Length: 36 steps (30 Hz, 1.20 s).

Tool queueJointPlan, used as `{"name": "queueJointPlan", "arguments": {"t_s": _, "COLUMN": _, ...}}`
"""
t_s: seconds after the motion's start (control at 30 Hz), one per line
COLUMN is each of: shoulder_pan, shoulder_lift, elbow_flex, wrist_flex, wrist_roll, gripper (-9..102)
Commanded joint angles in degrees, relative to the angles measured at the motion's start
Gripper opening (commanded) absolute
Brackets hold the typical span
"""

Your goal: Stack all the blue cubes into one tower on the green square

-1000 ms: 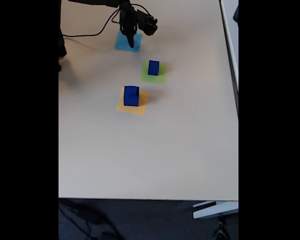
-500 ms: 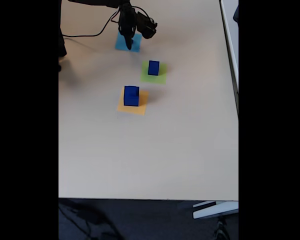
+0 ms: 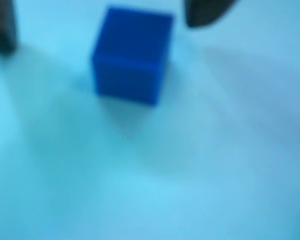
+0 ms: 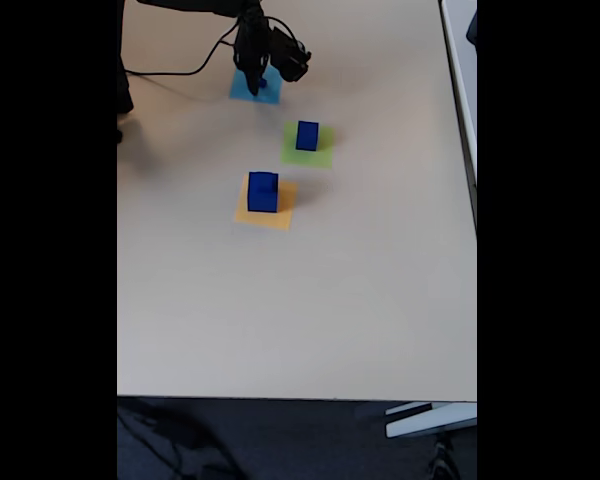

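Blue cubes: one on the green square (image 4: 307,146), one (image 4: 263,192) on the orange square (image 4: 266,204), a small one (image 3: 131,55) on the light-blue square (image 4: 255,86).
Handling: likely light, rigid, smooth-sided; best pinched across two opposite flat faces, near mid-height.
Gripper (image 4: 252,78): spread, a dark finger (image 3: 205,11) on either side of the small cube, not touching it.
Hard to see: wrist view is blurred; fingertips cut off at the top edge.

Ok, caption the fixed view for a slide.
Gripper lowered over the light-blue square; blue cubes sit on the green square and the orange square.
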Motion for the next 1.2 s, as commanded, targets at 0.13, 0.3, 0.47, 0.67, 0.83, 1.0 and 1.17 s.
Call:
{"name": "queueJointPlan", "arguments": {"t_s": 0.13, "shoulder_pan": 1.14, "shoulder_lift": 0.7, "elbow_flex": -4.48, "wrist_flex": 2.11, "wrist_roll": -0.53, "gripper": 22}}
{"name": "queueJointPlan", "arguments": {"t_s": 0.3, "shoulder_pan": 1.14, "shoulder_lift": 0.0, "elbow_flex": -5.8, "wrist_flex": 2.46, "wrist_roll": -0.53, "gripper": 21}}
{"name": "queueJointPlan", "arguments": {"t_s": 0.47, "shoulder_pan": 0.7, "shoulder_lift": -1.05, "elbow_flex": -7.82, "wrist_flex": 3.08, "wrist_roll": -0.09, "gripper": 19}}
{"name": "queueJointPlan", "arguments": {"t_s": 0.67, "shoulder_pan": 0.44, "shoulder_lift": -2.81, "elbow_flex": -9.76, "wrist_flex": 2.9, "wrist_roll": 0.7, "gripper": 19}}
{"name": "queueJointPlan", "arguments": {"t_s": 0.83, "shoulder_pan": 0.53, "shoulder_lift": -3.87, "elbow_flex": -10.63, "wrist_flex": 2.9, "wrist_roll": 0.62, "gripper": 16}}
{"name": "queueJointPlan", "arguments": {"t_s": 1.0, "shoulder_pan": 1.14, "shoulder_lift": -3.87, "elbow_flex": -10.81, "wrist_flex": 2.99, "wrist_roll": -0.88, "gripper": 12}}
{"name": "queueJointPlan", "arguments": {"t_s": 1.17, "shoulder_pan": 1.41, "shoulder_lift": -3.87, "elbow_flex": -10.81, "wrist_flex": 2.99, "wrist_roll": -1.49, "gripper": 9}}
